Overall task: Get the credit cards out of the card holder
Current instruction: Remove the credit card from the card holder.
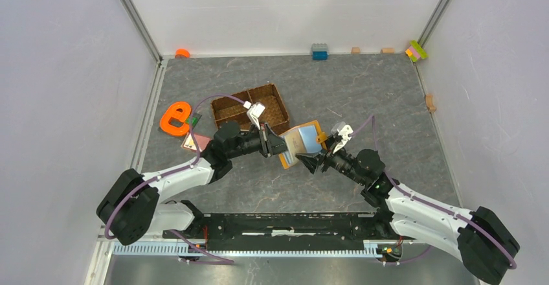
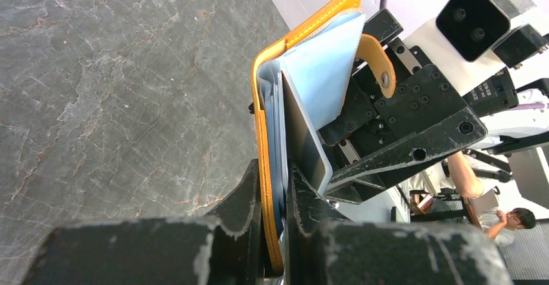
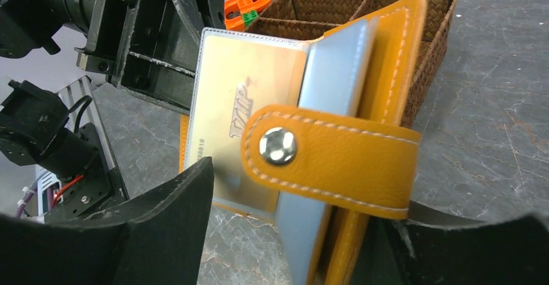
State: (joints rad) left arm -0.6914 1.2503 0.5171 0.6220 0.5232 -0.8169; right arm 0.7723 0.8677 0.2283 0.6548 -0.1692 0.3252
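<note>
Holding side: the left end effector is clamped on the lower edge of the card holder and carries it off the desk, above the middle, just right of the woven tray.
Card holder: it is folded open, with the pale blue lining showing and the snap tab loose across the front.
Credit cards: 1 pale gold card marked VIP sits inside its clear sleeve. How many sit behind it I cannot tell.
Reaching side: the right end effector has its jaws spread, 1 finger on each side of the holder and the VIP card. No pinch shows in the right wrist view.
Done: the holder is lifted and opened, and 1 card is on the desk.
Left: by my judgement the VIP card at least, since only a reddish card shows lying on the desk.
</note>
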